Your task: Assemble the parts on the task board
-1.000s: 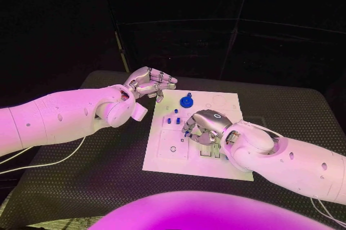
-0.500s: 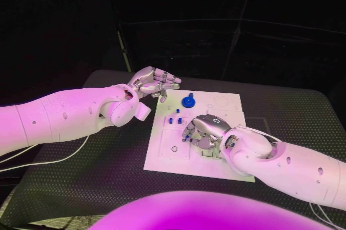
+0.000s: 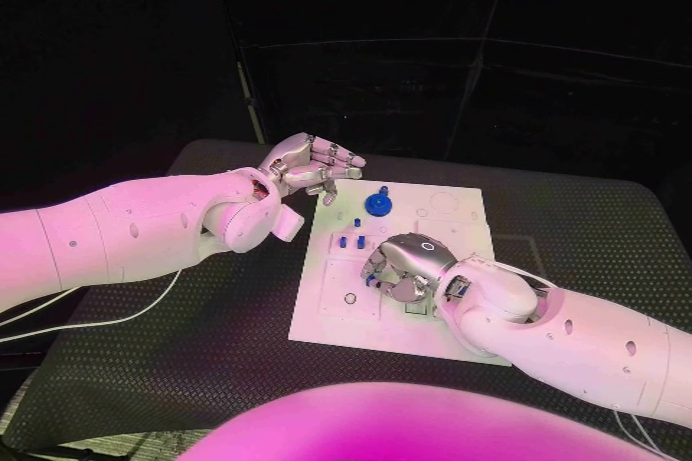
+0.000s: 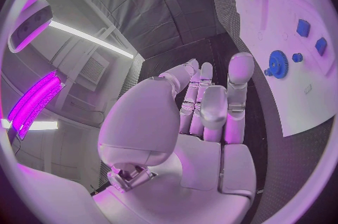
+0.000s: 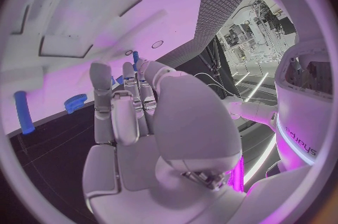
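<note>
The white task board (image 3: 325, 306) lies in the middle of the table. A blue gear (image 3: 378, 203) stands near its far edge, also seen as the gear (image 4: 278, 62) and the gear (image 5: 74, 103). Small blue pegs (image 3: 348, 242) stand upright left of centre. My right hand (image 3: 404, 264) hovers low over the board's middle, fingers curled down around a small blue part (image 3: 371, 278); blue shows between its fingers (image 5: 135, 58). My left hand (image 3: 310, 166) hangs above the board's far left corner, fingers stretched out (image 4: 211, 106), holding nothing.
A loose blue peg (image 5: 23, 112) lies on the board near the gear. The board has shallow rectangular recesses (image 5: 84, 21). A white cable (image 3: 87, 326) runs over the black table (image 3: 173, 371) at the left.
My right hand has drawn a little nearer and leftward over the board, and the blue part under its fingers has moved with it. The left hand has barely shifted.
</note>
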`<state>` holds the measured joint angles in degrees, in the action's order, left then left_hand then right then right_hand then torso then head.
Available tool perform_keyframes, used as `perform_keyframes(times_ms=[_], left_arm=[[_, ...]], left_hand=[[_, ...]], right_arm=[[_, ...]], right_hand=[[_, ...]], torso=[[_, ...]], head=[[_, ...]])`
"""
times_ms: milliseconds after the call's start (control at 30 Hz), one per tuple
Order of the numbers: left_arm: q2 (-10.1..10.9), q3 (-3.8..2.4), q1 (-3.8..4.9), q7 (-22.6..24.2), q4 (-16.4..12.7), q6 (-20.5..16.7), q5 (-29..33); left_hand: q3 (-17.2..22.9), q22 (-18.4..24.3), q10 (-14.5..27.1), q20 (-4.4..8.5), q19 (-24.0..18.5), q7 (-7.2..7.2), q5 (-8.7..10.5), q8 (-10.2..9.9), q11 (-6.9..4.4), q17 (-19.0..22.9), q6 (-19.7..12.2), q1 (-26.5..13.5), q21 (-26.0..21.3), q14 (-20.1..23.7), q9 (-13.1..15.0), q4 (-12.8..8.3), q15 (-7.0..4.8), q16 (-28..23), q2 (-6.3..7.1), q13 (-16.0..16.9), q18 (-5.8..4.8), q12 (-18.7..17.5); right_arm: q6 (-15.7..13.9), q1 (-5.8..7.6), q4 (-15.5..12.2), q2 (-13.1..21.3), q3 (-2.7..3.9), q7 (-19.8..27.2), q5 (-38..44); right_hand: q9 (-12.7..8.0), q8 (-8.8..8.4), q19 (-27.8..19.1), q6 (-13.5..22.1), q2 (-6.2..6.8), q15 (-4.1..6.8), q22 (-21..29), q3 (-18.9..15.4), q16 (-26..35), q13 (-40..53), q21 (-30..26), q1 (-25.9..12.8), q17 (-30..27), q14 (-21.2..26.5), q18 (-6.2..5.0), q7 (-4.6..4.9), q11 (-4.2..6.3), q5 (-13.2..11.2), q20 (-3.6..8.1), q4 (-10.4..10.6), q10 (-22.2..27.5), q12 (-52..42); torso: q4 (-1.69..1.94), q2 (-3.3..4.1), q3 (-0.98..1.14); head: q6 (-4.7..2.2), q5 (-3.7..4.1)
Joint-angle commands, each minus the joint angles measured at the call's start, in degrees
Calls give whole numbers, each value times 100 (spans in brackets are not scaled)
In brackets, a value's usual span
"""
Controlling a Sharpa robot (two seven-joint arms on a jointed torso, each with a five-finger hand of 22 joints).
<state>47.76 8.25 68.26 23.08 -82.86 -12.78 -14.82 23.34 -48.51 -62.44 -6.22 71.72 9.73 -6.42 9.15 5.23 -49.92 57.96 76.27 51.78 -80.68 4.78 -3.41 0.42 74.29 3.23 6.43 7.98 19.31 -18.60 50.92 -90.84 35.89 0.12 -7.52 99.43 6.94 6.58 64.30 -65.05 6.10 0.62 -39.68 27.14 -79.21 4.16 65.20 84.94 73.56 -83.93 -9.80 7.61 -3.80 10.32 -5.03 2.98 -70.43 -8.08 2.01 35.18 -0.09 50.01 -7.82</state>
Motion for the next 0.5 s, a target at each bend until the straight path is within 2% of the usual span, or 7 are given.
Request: perform_keyframes(times_ms=[33,500], left_arm=[[-10,-5,8,74,-2,80,34],[-13,-5,8,63,0,105,34]], left_hand=[[34,5,40,3,-45,11,11,10,5,-4,-37,-27,-15,39,-9,2,-2,-30,21,10,115,28],[36,7,44,2,-46,11,11,10,6,-5,-39,-27,-17,40,-10,1,-2,-29,20,11,116,30]], right_arm=[[12,2,11,-29,2,-35,102],[-136,-3,77,-74,3,-215,196]], right_hand=[[5,6,-10,-9,-24,11,7,-6,-18,11,11,-59,-4,-313,63,41,-10,23,-22,-40,-34,36],[5,5,-21,-10,-33,11,25,-2,-6,11,3,-65,-23,-309,59,41,-10,26,-23,-41,-38,39]], torso=[[4,0,1],[2,-6,-2]], head=[[-1,-1],[-1,-10]])
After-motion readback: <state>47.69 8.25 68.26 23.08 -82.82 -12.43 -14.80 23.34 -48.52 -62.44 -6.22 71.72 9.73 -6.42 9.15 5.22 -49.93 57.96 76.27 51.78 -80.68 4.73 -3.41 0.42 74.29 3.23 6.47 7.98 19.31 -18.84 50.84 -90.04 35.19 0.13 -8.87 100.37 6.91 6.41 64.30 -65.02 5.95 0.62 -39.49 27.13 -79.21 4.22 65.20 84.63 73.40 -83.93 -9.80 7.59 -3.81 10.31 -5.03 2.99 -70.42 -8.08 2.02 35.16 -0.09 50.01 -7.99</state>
